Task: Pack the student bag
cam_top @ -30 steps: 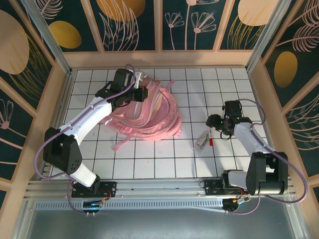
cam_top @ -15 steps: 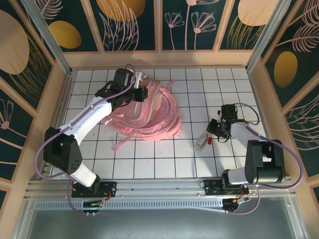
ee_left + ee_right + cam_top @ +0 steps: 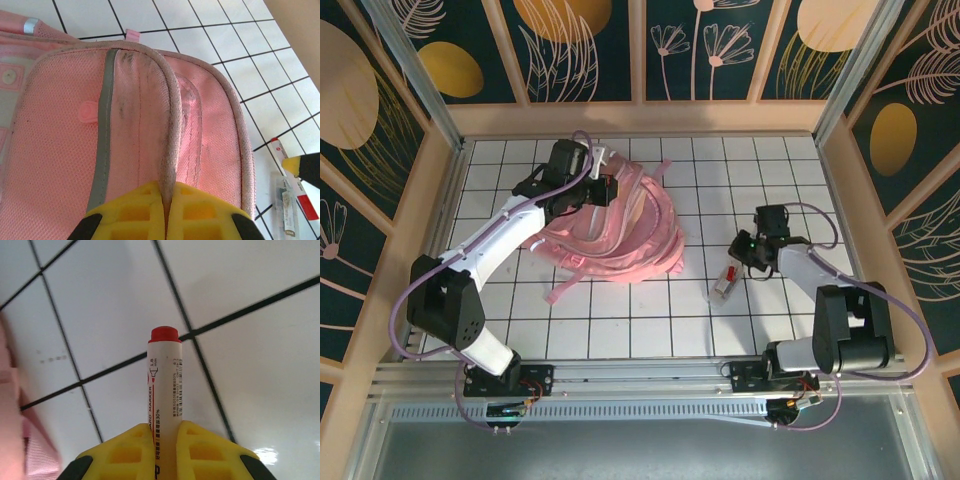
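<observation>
The student bag [image 3: 620, 235] is a soft pink backpack lying left of the table's centre. My left gripper [image 3: 603, 188] is at its far edge, and in the left wrist view its yellow fingers [image 3: 130, 210] are shut on a piped seam of the bag [image 3: 125, 125]. To the right of the bag, my right gripper [image 3: 740, 265] is shut on a white marker with a red cap [image 3: 165, 385]. The marker sticks out ahead of the gripper [image 3: 165, 445] over the white tiles. A pink corner of the bag [image 3: 35, 455] shows at the lower left.
A clear flat packet [image 3: 722, 285] lies on the tiles just below the right gripper, and the left wrist view shows the packet [image 3: 286, 200] too. A loose pink strap [image 3: 565, 288] trails toward the near side. Wooden walls [image 3: 840, 200] ring the tiled table [image 3: 650, 320].
My right gripper has closed on the marker and shifted slightly left toward the bag. The left arm and the bag have not moved.
</observation>
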